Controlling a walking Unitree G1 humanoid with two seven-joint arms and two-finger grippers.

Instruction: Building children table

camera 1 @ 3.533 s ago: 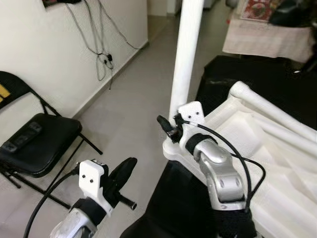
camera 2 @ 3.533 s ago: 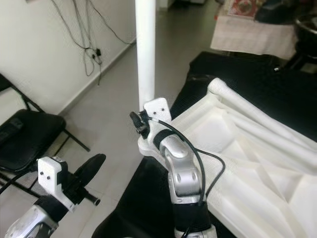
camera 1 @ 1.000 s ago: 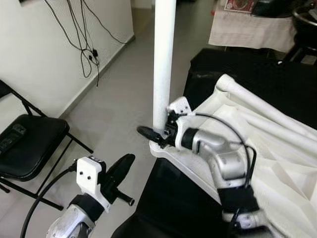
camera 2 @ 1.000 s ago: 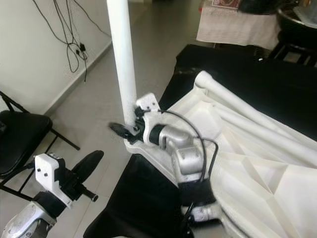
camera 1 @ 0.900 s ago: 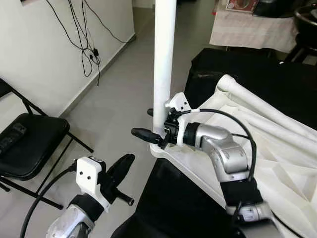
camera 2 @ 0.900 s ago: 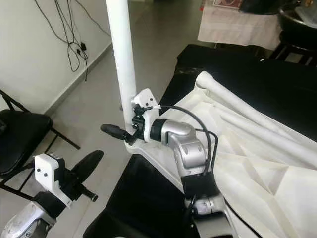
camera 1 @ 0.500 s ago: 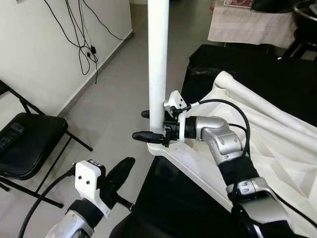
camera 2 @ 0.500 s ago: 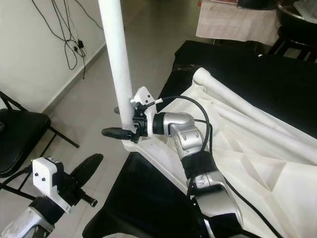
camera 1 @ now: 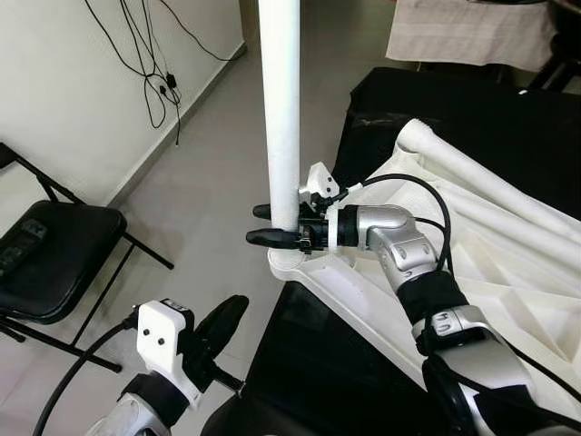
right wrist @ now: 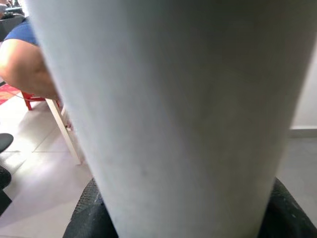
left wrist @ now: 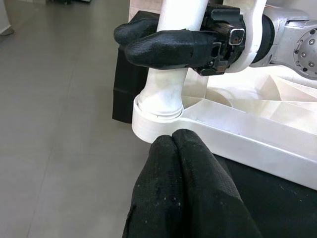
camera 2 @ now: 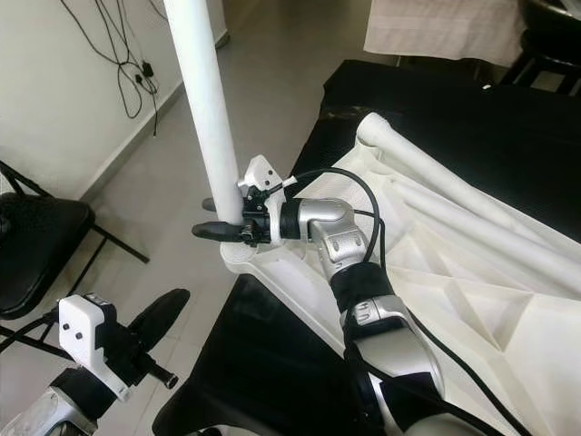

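Left pincer (camera 1: 222, 325): nearest the camera, low on the robot's left, fingers pressed together and holding nothing; it hangs just below and short of the table's corner.
Tabletop (camera 1: 508, 272): white plastic, lying upside down on a black-covered desk (camera 2: 454, 100), ribbed underside up, its corner socket (left wrist: 158, 111) overhanging the desk's edge.
Table leg (camera 1: 280, 118): white tube, long axis upright, foot seated in that corner socket (how deep I cannot tell).
Right pincer (camera 1: 277, 225): reaches leftward across the corner, black fingers (left wrist: 168, 48) clasped on either side of the leg just above the socket.
Key relation: the leg stands straight up from the right pincer's grip, so any push or twist home runs along that upright axis; the right arm is the nearer one, already on it.
Open room: bare floor (camera 1: 209, 154) lies left of and beyond the corner; a black folding chair (camera 1: 54, 263) stands well apart at the left wall.
Far side: a second leg (camera 2: 454, 195) lies flat along the tabletop's far edge.
Judgement: the corner overhangs, so heavy downward force could tip the tabletop.
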